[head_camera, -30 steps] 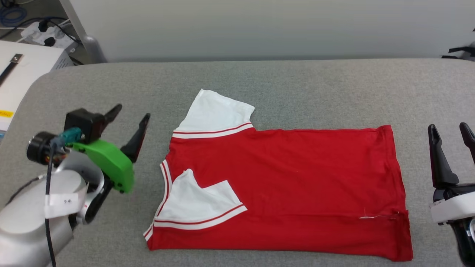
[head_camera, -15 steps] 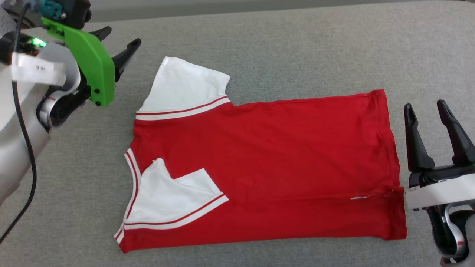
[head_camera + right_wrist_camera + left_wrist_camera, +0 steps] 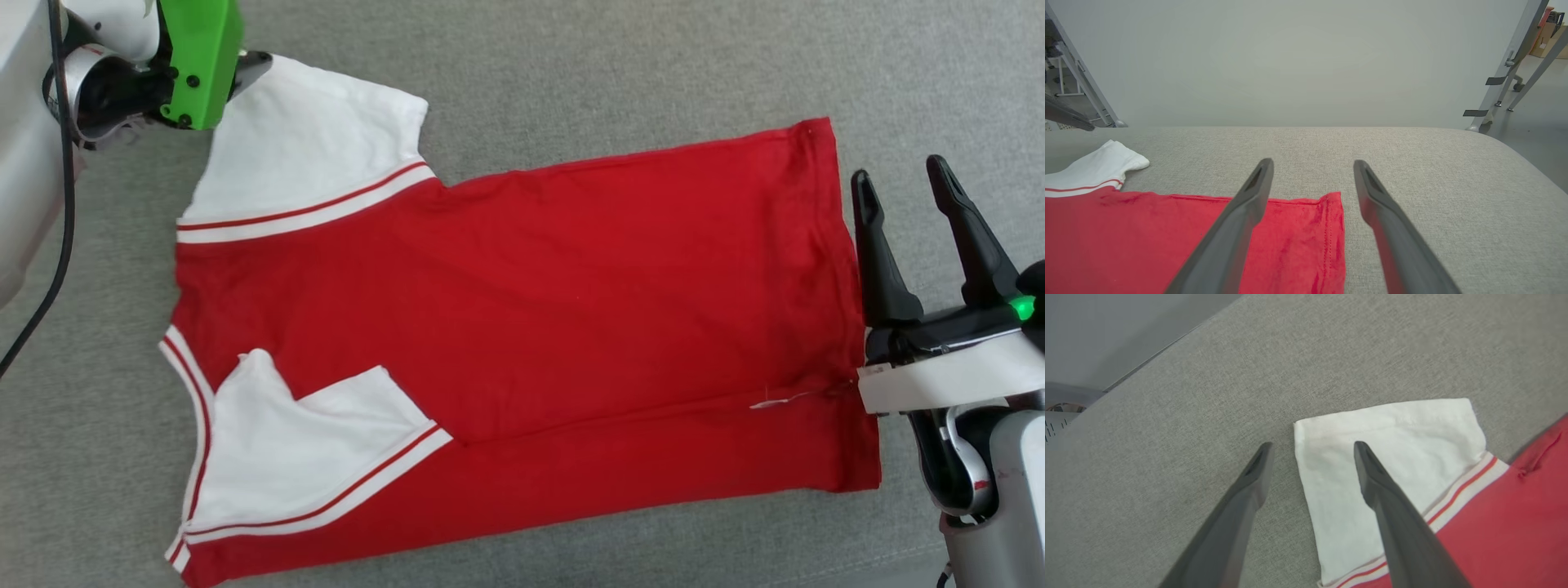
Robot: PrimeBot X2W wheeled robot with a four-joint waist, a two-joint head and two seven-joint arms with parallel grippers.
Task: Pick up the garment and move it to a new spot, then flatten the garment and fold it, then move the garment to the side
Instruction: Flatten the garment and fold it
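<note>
At the edge of the white sleeve (image 3: pixel 1412 433), your left tool (image 3: pixel 1310 447) stands wide and empty, as does the right tool (image 3: pixel 898 168); a shallow pinch could slip and rumple the shirt (image 3: pixel 571 286).

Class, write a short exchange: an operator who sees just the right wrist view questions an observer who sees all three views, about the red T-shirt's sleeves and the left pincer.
Operator: I see one white sleeve far off. Where is the left pincer?
Observer: It is open at that sleeve's outer edge, one finger over the cloth and one over the grey surface.
Operator: And the other sleeve?
Observer: The near sleeve lies folded inward onto the T-shirt's red body.
</note>
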